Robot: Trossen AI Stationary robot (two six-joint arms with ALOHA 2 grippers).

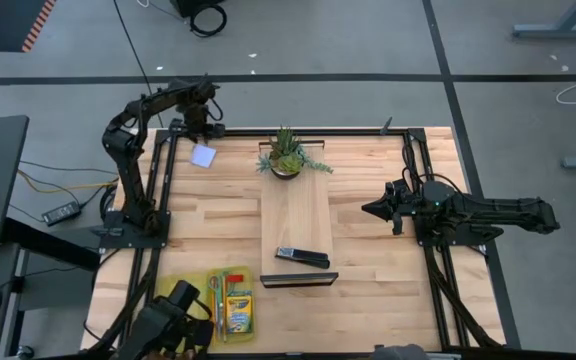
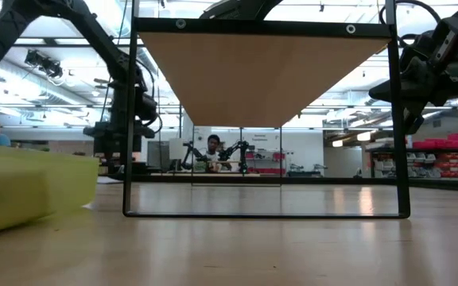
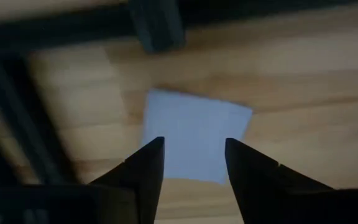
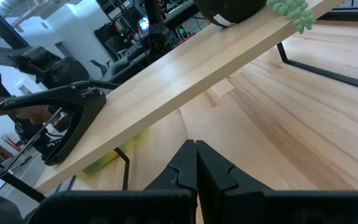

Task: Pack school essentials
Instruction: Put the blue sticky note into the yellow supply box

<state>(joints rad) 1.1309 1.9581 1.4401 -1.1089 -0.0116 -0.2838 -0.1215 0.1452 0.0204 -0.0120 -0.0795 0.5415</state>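
Left tool (image 3: 191,163) at far left corner of wooden worktop (image 1: 368,260), fingers parted, nothing gripped; pale blue-white square note pad (image 3: 194,140) flat on worktop beneath them. Right tool (image 4: 196,163) closed tight, empty, above right side. Yellow-green crayon box (image 1: 238,310) at near left edge. Small green potted plant (image 1: 286,155) on raised wooden shelf (image 1: 296,215).

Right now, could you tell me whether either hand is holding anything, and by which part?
Nothing is held. The left hand hovers open above the note pad; the right hand is shut on nothing.
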